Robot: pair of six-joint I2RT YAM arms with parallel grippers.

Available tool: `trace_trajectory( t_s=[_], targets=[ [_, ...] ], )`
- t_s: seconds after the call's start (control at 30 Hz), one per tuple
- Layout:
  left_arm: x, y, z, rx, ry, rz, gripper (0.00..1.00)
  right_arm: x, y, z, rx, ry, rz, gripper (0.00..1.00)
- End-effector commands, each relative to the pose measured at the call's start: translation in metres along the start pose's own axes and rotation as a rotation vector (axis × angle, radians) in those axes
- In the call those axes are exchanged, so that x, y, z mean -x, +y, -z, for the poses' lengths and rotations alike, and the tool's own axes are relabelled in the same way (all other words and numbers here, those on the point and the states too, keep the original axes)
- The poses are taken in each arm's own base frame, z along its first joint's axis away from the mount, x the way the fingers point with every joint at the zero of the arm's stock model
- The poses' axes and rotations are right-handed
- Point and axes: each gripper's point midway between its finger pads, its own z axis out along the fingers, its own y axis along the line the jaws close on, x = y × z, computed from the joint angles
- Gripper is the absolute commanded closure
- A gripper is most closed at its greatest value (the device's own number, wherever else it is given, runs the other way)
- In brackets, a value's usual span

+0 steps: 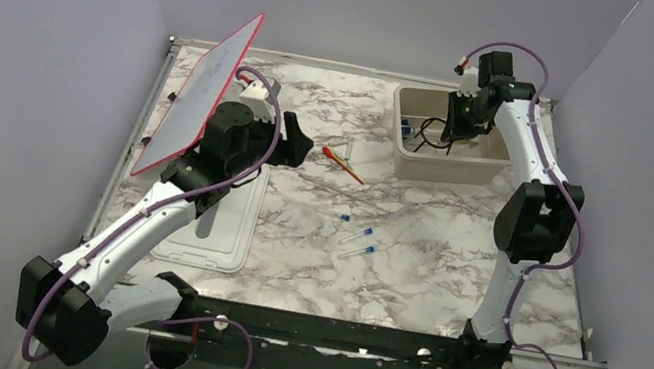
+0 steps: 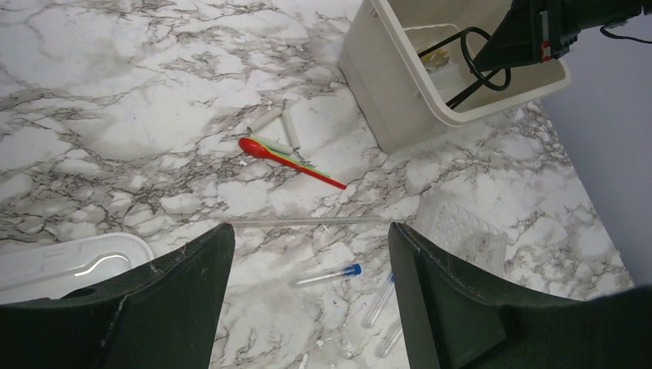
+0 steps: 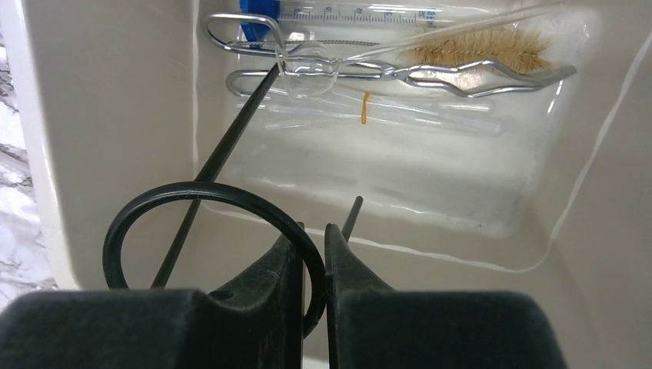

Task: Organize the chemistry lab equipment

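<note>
Reaching into the beige tub (image 1: 452, 171) at the far right of the worktop (image 1: 426, 293), the right jaws are clenched on the rim of one black wire ring (image 3: 192, 187). Two of its thin straight legs are seen slanting toward the tub floor. Along the tub's far wall are laid one pair of silvery wire tongs (image 3: 430, 74), one bristle brush (image 3: 477, 46), one graduated tube with a blue cap (image 3: 346, 11) and one clear dropper (image 3: 369, 111) with an orange band.

The left jaws are held released above the marbled worktop, and nothing is grasped. Ahead of them lies one orange-red stick (image 2: 288, 160) with a rounded head and a pointed tail, just beside three short white cylinders (image 2: 265, 120). One long glass rod (image 2: 307, 222) lies nearer, and three thin blue-capped tubes (image 2: 327, 275) are scattered nearer still. A clear ribbed rack (image 2: 461, 231) is seen to the right of the rod. The flat pale lid (image 1: 229, 228) lies at the left, partly covered by the left arm, and a red-framed board (image 1: 209, 83) stands tilted at the left edge.
</note>
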Motion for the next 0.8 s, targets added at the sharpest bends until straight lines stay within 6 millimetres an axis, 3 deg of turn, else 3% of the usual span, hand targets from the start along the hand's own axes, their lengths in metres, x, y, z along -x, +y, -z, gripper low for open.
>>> trace_trajectory(
  t_s=[0.0,0.23,0.37,0.5,0.77],
  targets=[
    [0.004,-0.003,-0.003,-0.019,-0.019,0.002,0.24,-0.01,0.013,-0.009,0.082,0.045,0.01,0.99],
    [0.002,-0.001,-0.003,-0.01,-0.015,-0.001,0.24,-0.009,0.007,-0.02,0.046,0.058,-0.012,0.88],
    [0.002,0.0,-0.004,-0.004,-0.015,0.0,0.24,0.006,-0.012,-0.017,-0.083,0.017,-0.039,0.89],
    [0.001,0.001,-0.005,-0.001,-0.013,-0.002,0.24,0.016,-0.018,-0.01,-0.153,-0.041,-0.043,0.91],
    [-0.003,0.004,-0.008,0.007,-0.003,-0.002,0.24,0.018,-0.001,-0.003,-0.125,-0.075,-0.022,0.91]
  ],
)
